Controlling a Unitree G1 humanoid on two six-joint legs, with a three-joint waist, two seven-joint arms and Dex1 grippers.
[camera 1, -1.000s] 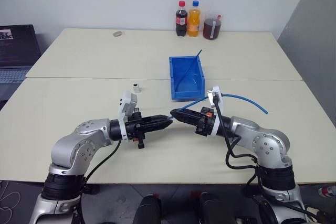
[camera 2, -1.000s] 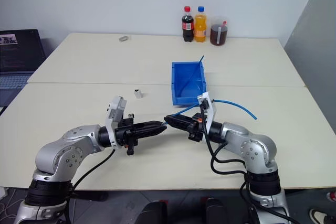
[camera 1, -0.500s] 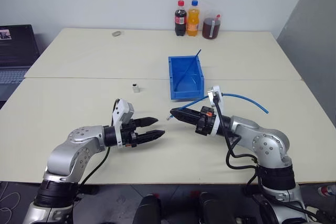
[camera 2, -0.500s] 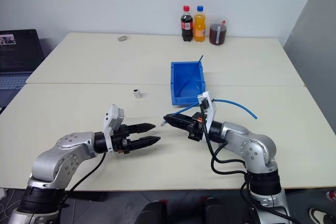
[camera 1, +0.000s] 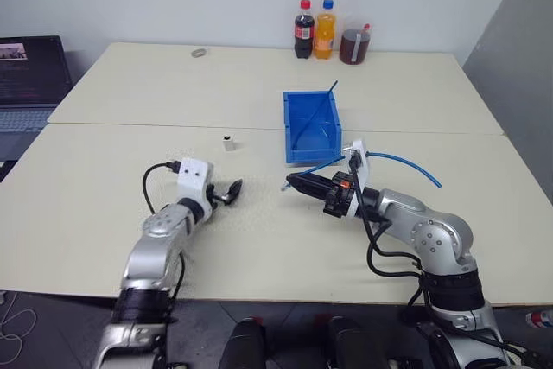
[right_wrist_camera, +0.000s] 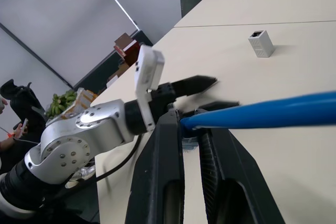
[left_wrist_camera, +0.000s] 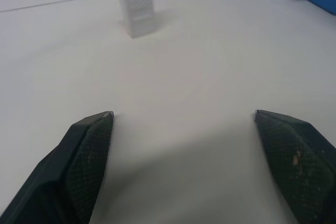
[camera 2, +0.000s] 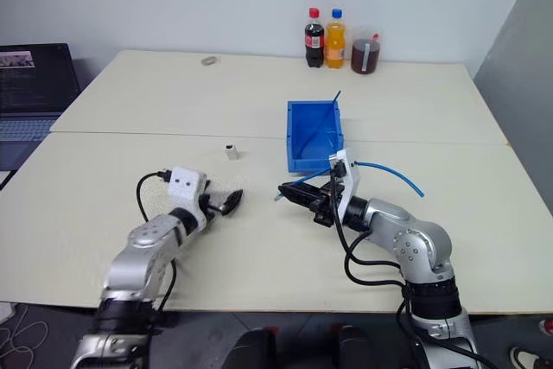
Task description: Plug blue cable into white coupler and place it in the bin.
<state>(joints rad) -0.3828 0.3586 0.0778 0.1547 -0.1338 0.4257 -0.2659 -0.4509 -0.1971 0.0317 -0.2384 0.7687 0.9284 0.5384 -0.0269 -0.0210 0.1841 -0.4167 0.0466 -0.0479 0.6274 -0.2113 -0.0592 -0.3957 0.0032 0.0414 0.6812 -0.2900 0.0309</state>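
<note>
The white coupler [camera 1: 229,141] stands upright on the table, left of the bin [camera 1: 307,155]. My left gripper [camera 1: 232,191] hangs low over the table just short of the coupler, pointing toward it. Its jaws are open and empty. In the left wrist view the coupler [left_wrist_camera: 136,4] stands ahead of the two spread fingertips [left_wrist_camera: 86,145]. My right gripper [camera 1: 294,184] is shut on the plug end of the blue cable [camera 1: 406,164], in front of the bin. The cable [right_wrist_camera: 273,111] trails back past the right wrist, its far end in the air above the table.
A second, straighter blue cable [camera 1: 320,103] leans inside the bin. Two bottles [camera 1: 314,28] and a jar [camera 1: 352,45] stand at the table's far edge. A small ring [camera 1: 199,52] lies at the far left. A laptop [camera 1: 26,71] sits off to the left.
My left gripper has opened and swung left, away from the right gripper's tips, dropping lower and turning to face the coupler. The right gripper keeps its hold on the cable.
</note>
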